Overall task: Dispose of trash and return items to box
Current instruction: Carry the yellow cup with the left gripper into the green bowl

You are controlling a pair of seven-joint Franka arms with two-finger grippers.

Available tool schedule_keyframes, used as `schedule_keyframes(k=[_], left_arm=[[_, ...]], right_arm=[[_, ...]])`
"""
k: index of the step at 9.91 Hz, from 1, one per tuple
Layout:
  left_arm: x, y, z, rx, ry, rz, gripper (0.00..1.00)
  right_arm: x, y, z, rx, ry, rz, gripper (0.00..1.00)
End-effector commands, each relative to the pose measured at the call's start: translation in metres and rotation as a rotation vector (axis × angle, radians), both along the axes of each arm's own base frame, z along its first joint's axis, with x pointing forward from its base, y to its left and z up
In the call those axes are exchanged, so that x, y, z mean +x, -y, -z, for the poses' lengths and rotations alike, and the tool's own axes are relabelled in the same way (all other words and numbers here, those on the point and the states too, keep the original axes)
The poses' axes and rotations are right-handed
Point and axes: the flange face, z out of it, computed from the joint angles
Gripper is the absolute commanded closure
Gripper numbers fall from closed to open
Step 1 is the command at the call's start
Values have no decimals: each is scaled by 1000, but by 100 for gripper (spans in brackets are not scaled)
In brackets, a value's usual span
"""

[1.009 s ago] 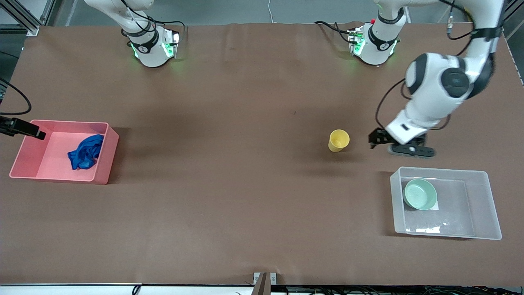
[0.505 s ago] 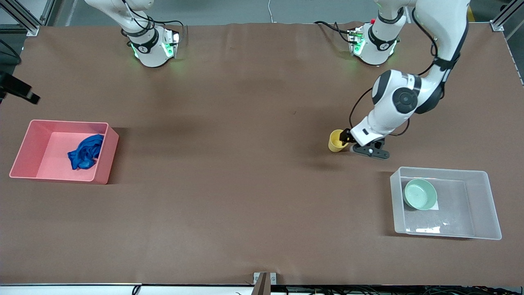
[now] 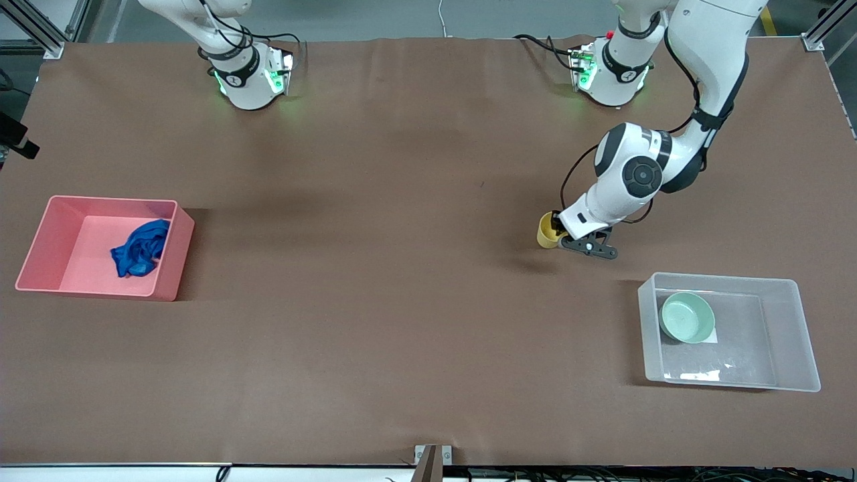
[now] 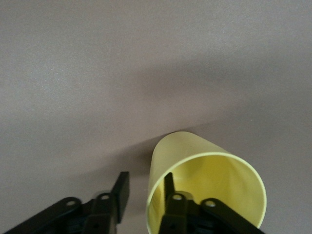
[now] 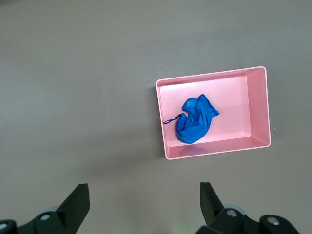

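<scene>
Since a second ago: left gripper (image 3: 561,234) swung from over bare table above the clear bin to the small yellow plastic cup (image 3: 550,229); right gripper (image 5: 141,204) pulled away from the pink bin, almost out of the front view at its 9 o'clock edge.

Mostly done, by the look of things. Wad of bright blue cloth (image 3: 140,249) already lying in the pink opaque rectangular bin (image 3: 41,235), toward the right arm's end of the table. Shallow mint-green round bowl (image 3: 687,317) already sitting in the translucent clear plastic rectangular bin (image 3: 797,335), at roughly 4 o'clock from the cup and nearer the front camera. Left to do: grip the cup, carry it over, set it in the clear bin.

Left gripper down at the cup's rim, fingers spread and straddling the wall: one finger (image 4: 171,187) inside the cup (image 4: 207,187), the other outside. Contact possibly made already, hard to tell; no pinch yet. Cup standing on the table.

Right gripper high over the pink bin (image 5: 214,113), fingers wide apart, empty, waiting.
</scene>
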Motion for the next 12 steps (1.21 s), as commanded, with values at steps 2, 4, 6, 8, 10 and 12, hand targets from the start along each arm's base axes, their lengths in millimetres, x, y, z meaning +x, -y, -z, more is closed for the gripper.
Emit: schedule_keyframes(k=[2, 4, 6, 8, 10, 12], left_arm=[[-7, 0, -11, 19, 6, 9, 100], [19, -21, -56, 28, 59, 15, 100], [84, -76, -104, 42, 88, -35, 100], [147, -154, -132, 68, 134, -74, 100], [191, -207, -131, 95, 183, -88, 100], [207, -253, -91, 77, 155, -101, 100]], right_arm=[[1, 0, -4, -15, 6, -6, 0], [1, 0, -4, -15, 6, -6, 0], [1, 2, -3, -14, 2, -5, 0], [1, 1, -3, -15, 6, -5, 0], [2, 2, -2, -14, 2, -3, 0], [1, 2, -2, -14, 3, -3, 0]])
